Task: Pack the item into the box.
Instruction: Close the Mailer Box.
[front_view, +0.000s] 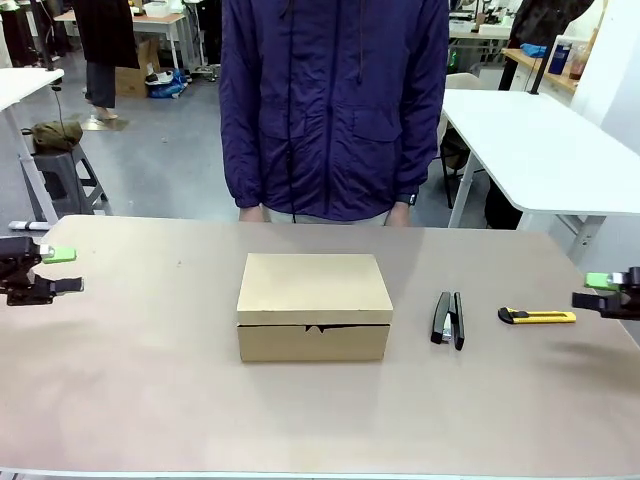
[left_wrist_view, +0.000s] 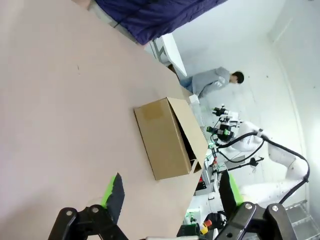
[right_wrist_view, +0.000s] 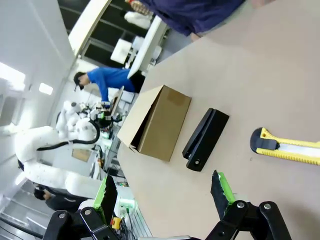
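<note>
Sitting mid-table, box (front_view: 314, 305), seemingly shut, well apart from both open hands

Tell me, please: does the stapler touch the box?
Apart. In the front view, bare table shows between the stapler and the box; the right wrist view shows the same gap.

One box (front_view: 314, 303), one stapler (front_view: 447, 319), one utility knife (front_view: 537, 316), several people (front_view: 333, 105).

Left gripper (front_view: 55, 270) and right gripper (front_view: 598, 291) hover at opposite table edges, fingers spread
</note>
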